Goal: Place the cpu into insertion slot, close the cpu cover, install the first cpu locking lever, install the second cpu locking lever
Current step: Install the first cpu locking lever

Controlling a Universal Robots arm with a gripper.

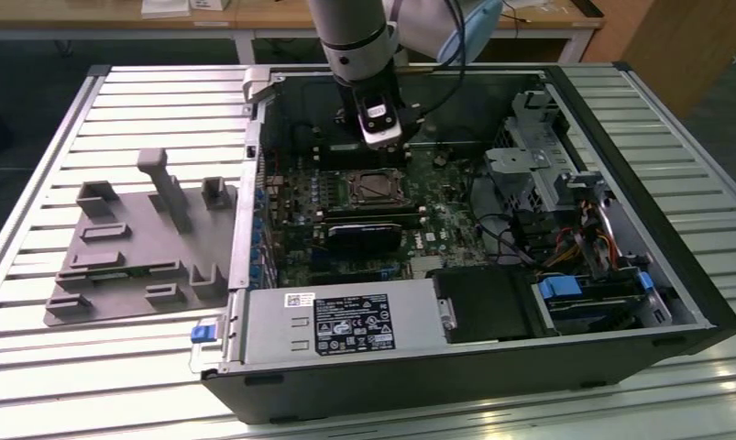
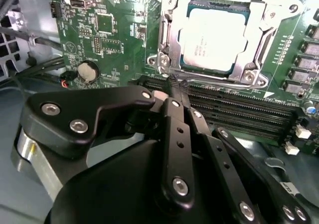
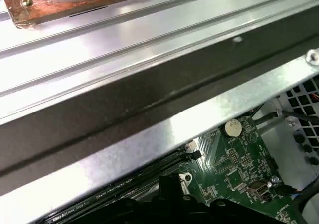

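Open computer case (image 1: 466, 385) on slatted metal table (image 1: 74, 385), grey power supply (image 1: 331, 325), grey fixture (image 1: 123, 261) beside it, coin battery (image 2: 87, 71)

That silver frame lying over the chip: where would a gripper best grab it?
Probably the rim of the cpu cover on the side facing the memory slots, coming from above: it lies flat over the cpu, so only an outer edge offers purchase.

This looks like a robot lab or workshop. An open computer case (image 1: 466, 371) lies on a ribbed metal surface (image 1: 86, 385) mid-frame. A robot arm (image 1: 349, 32) reaches in from above, and wooden desks (image 1: 86, 16) stand along the top.
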